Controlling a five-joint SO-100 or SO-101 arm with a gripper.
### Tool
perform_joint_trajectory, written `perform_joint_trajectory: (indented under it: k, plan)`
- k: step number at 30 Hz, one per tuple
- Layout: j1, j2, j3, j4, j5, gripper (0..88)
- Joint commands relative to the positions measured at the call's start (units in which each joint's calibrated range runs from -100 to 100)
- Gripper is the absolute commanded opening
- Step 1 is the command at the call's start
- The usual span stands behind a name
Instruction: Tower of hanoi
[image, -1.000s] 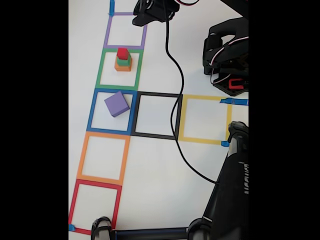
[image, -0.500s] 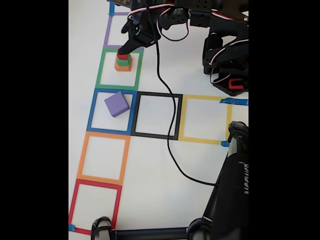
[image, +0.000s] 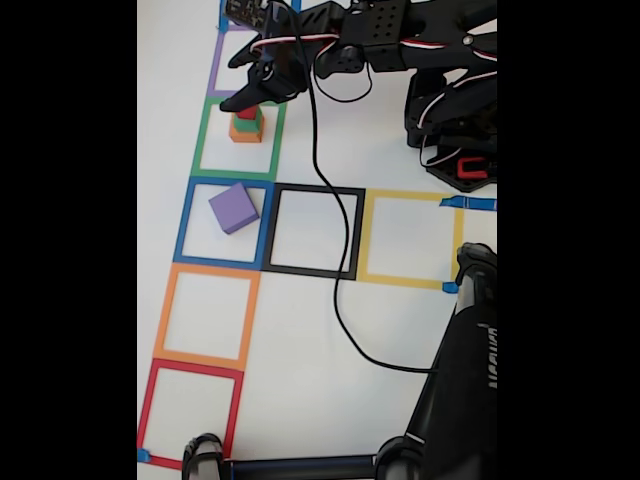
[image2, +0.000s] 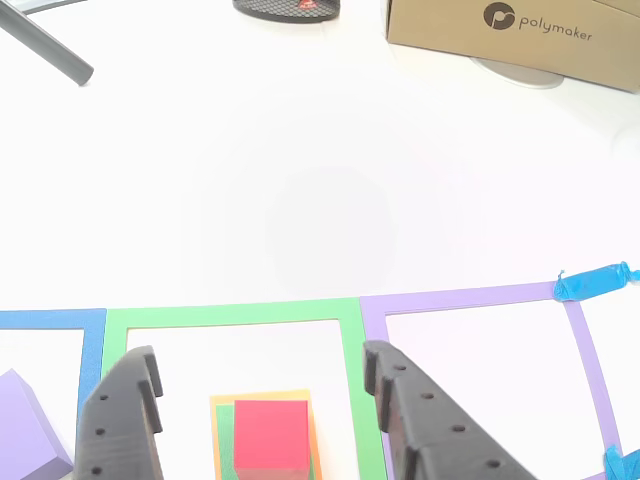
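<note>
Arm's stretched out from its base at the far right across to the left in the fixed view, wrist tipped down. The end effector hangs with its fingers spread wide apart, nothing gripped between them.

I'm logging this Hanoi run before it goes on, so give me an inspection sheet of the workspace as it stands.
Surface: white table marked with hollow tape squares, including green, blue, black, yellow, orange and red.
Job's things: red block on top of the green block and orange block, stacked inside the green square; purple block alone in the blue square.
Clutter: cardboard box at the far edge in the other view.
Pincer: pincer open, jaws either side of the red block, not touching it.
Cables: black cable trailing across the black square.
Surroundings: black stand at the lower right of the fixed view.
</note>
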Motion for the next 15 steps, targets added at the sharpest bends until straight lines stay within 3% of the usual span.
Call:
perform_joint_trajectory:
  k: [1,15]
  plan:
    - [1.22,0.44,1.18,-4.44,0.36,22.8]
    - [1.13,2.95,10.0,-16.91,0.36,23.3]
